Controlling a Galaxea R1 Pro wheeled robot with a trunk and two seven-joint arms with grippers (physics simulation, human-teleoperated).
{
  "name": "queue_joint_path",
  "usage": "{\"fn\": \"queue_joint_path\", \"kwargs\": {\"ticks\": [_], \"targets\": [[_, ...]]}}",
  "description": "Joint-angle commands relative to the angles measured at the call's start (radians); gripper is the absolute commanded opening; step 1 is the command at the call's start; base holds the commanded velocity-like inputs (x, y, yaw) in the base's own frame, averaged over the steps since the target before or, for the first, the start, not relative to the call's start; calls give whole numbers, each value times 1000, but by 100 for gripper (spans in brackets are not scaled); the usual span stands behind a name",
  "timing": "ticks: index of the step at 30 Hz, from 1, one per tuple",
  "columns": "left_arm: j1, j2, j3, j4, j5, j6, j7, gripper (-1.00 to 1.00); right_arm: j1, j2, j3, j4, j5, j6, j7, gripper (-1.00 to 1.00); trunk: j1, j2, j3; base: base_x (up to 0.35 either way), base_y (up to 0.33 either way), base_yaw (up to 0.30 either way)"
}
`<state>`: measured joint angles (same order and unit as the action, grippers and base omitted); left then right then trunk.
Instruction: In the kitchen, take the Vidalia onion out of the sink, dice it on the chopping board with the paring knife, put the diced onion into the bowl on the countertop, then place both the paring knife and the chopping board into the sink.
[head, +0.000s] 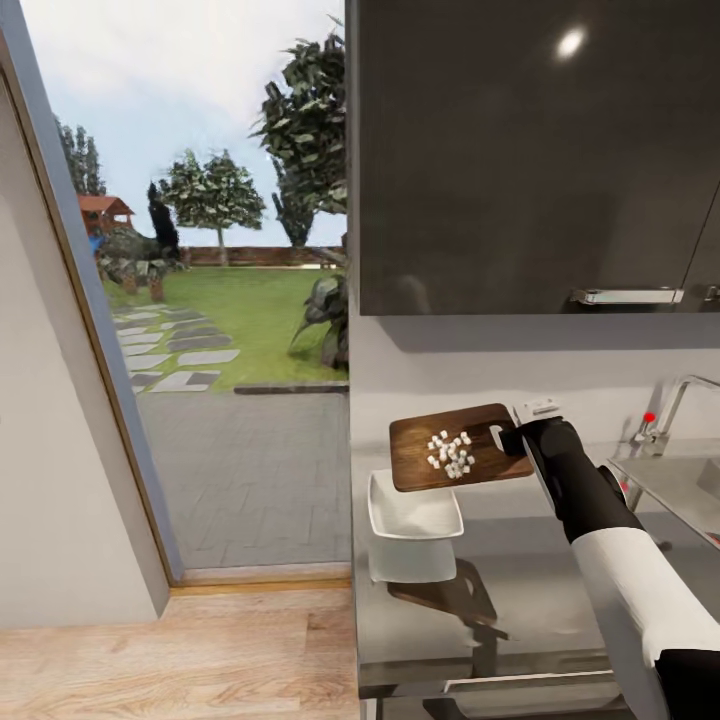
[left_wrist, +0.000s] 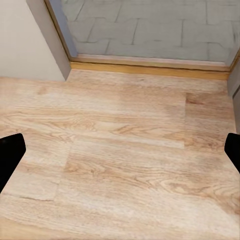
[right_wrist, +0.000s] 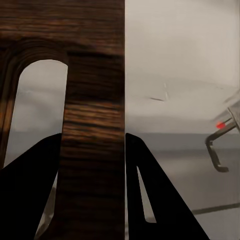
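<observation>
Onion dice (head: 449, 453) ride loose on the chopping board (head: 455, 447), which the right gripper (head: 512, 437) clamps by its handle end and holds aloft over the countertop (head: 520, 590), above and just behind the white bowl (head: 412, 511). In the right wrist view the dark fingers (right_wrist: 150, 190) pinch the wood beside the handle hole (right_wrist: 37, 107). Stiff and light, the board looks well held there, though the small cubes would likely slide at any tilt. The left gripper (left_wrist: 120, 155) hangs over wood floor (left_wrist: 125, 150), fingers spread wide, empty. The sink (head: 680, 485) is cut off at the frame edge beside its tap (head: 668, 410); how level the board sits is hard to judge.
</observation>
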<state>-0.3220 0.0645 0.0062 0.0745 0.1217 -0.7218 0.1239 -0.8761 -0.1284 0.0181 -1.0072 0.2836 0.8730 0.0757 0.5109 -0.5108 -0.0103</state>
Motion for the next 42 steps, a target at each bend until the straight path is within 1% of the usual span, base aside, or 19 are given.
{"fn": "queue_joint_path", "kwargs": {"ticks": [1, 5, 8, 12, 20, 26, 42], "targets": [[-2, 0, 0, 4, 3, -6, -1, 100, 0, -1, 2, -1, 11, 5, 9, -100, 0, -1, -1, 0, 0, 0], [-2, 0, 0, 4, 4, -5, -1, 100, -1, -2, 2, 2, 12, 6, 8, -100, 0, -1, -1, 0, 0, 0], [-1, 0, 0, 4, 4, -6, -1, 100, -1, -2, 2, 5, 38, 6, 9, -100, 0, -1, -1, 0, 0, 0], [-2, 0, 0, 4, 4, -6, -1, 100, -1, -2, 2, 5, 50, 6, 10, -100, 0, -1, -1, 0, 0, 0], [-2, 0, 0, 4, 4, -6, -1, 100, -1, -2, 2, 7, 51, 6, 10, -100, 0, -1, -1, 86, 171, 0], [-2, 0, 0, 4, 4, -6, -1, 100, -1, -2, 2, 7, 51, 6, 10, -100, 0, -1, -1, 9, 89, 0], [-2, 0, 0, 4, 4, -5, 0, 100, 0, -3, 2, 8, 51, 3, 12, -100, 0, -1, -1, 0, -7, 0]]}}
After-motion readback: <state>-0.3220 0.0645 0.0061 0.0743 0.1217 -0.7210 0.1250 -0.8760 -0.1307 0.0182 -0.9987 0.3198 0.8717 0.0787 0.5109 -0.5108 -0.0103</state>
